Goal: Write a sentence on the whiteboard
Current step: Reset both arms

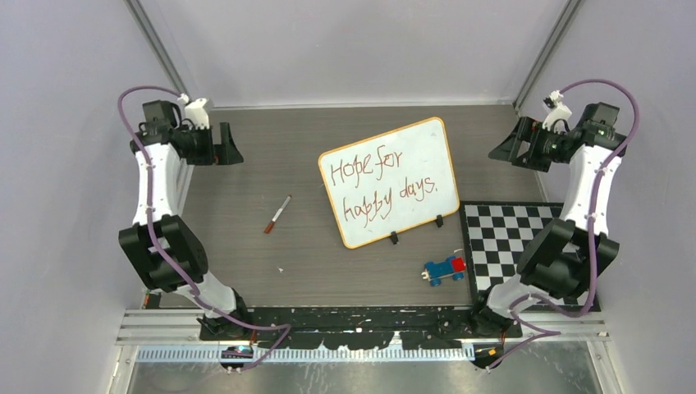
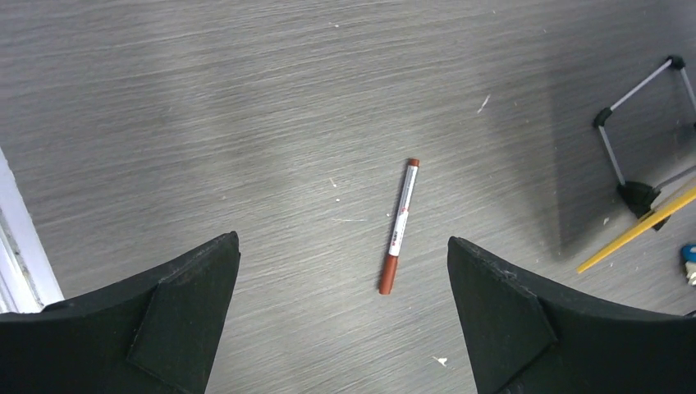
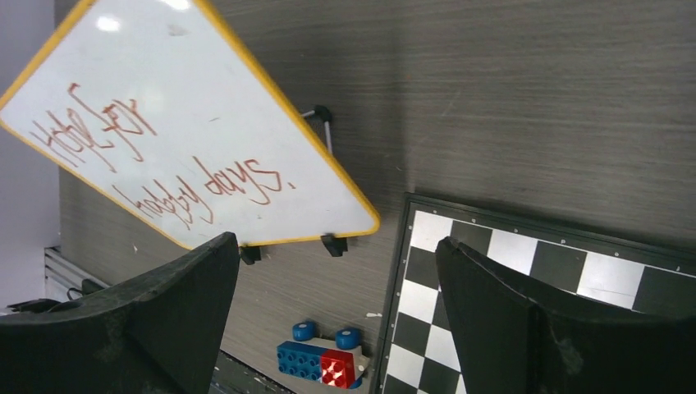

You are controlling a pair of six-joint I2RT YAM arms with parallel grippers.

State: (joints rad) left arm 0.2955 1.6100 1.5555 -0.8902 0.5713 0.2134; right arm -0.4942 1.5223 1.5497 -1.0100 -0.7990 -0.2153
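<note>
The whiteboard (image 1: 390,182) is standing just past the middle of the desk (image 1: 271,275), leaning back on a thin rod frame that is showing behind it in the wrist views. Its lower edge is sitting in two small black clips (image 1: 394,238), and its top edge is rising toward 2 o'clock in the overhead view. The sentence (image 1: 384,185) is running across the board in two reddish-brown handwritten lines, "Hope for" above and "happy days." below, and filling most of the white face. The left tool (image 1: 226,144) is hanging over the 10 o'clock part of the desk, well apart from the board. Its two black fingers (image 2: 193,283) are spreading wide and gripping nothing, with the marker on the desk showing between them in its own camera. A brown marker (image 1: 277,214) is lying flat on the desk at about 8 o'clock from the board, apart from it and touching nothing else, its capped end pointing toward 7 o'clock. The right tool (image 1: 510,149) is hanging at the 2 o'clock part of the desk, also gaping fully and carrying nothing, and its camera is looking down past the board's lower right corner. A black-and-white checkered mat (image 1: 509,238) is lying flat at 4 o'clock from the board, just beside its right clip. A small blue and red block car (image 1: 444,268) is resting at 5 o'clock from the board, just beside the mat's left edge.
</note>
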